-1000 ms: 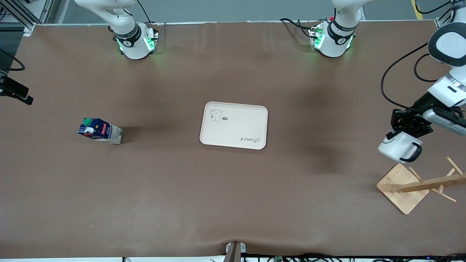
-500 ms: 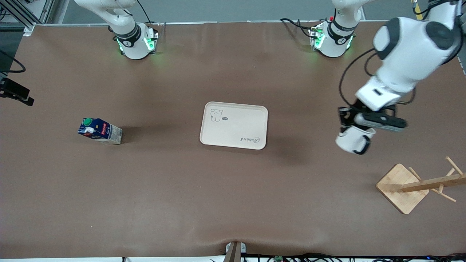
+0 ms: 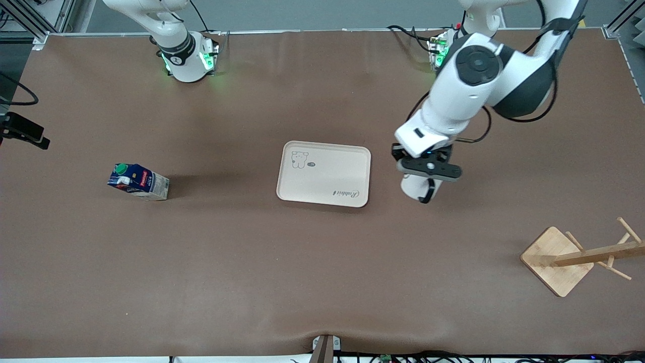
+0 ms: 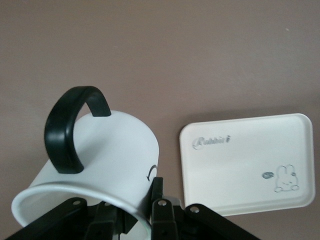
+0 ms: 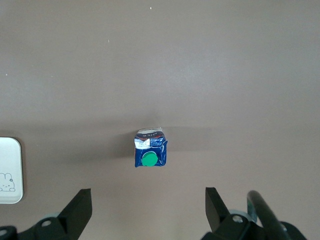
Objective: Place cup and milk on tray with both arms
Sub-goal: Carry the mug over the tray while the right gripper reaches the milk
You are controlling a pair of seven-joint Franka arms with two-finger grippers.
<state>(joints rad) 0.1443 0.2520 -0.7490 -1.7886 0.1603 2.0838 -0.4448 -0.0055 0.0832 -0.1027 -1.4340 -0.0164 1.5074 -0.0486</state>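
We see a wide table (image 3: pixel 262 262) under a matte brown cover. Next in size, the cream rectangular tray (image 3: pixel 323 174) with rounded corners lies flat near the middle, smooth, holding nothing but its printed cartoon animal and script. A wooden rack (image 3: pixel 559 259) with a square base and slanted pegs stands toward the left arm's end, nearer the front camera. The left gripper (image 3: pixel 426 169) hangs over bare table just beside the tray, its jaws clamped on the rim of the glossy white cup (image 4: pixel 100 160) with its black loop handle. The right gripper (image 5: pixel 147 207) hangs above the milk carton (image 3: pixel 137 182), jaws spread wide and empty. We find the dark blue carton with its round green cap standing on the table toward the right arm's end.
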